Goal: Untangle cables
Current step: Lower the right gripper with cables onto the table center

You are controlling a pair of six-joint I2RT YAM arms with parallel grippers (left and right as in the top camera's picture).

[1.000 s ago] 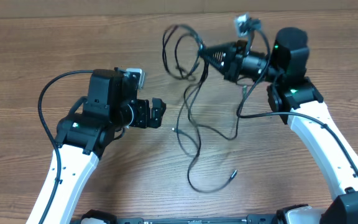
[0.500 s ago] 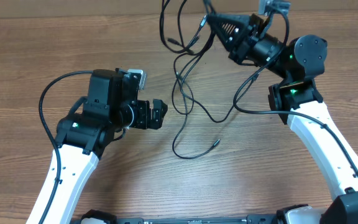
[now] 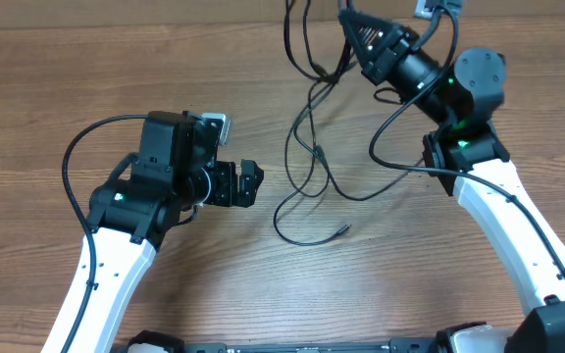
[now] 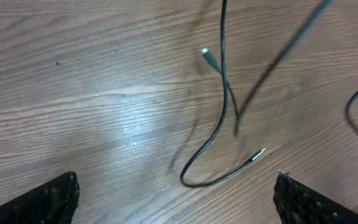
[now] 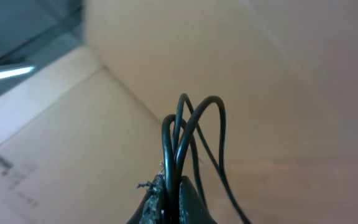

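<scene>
Cables (image 5: 171, 155), one tangle, pinched in right pincer (image 5: 169, 202)

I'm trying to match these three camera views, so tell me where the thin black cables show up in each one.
Overhead: the cables hang from the right gripper at top centre, down to mid-picture.
Left wrist: the cables are centre-right, looping over the table.
Right wrist: the cables are at centre, pinched in the right gripper.
Shared landmark: the silvery plug tip, in overhead and left wrist only.
</scene>
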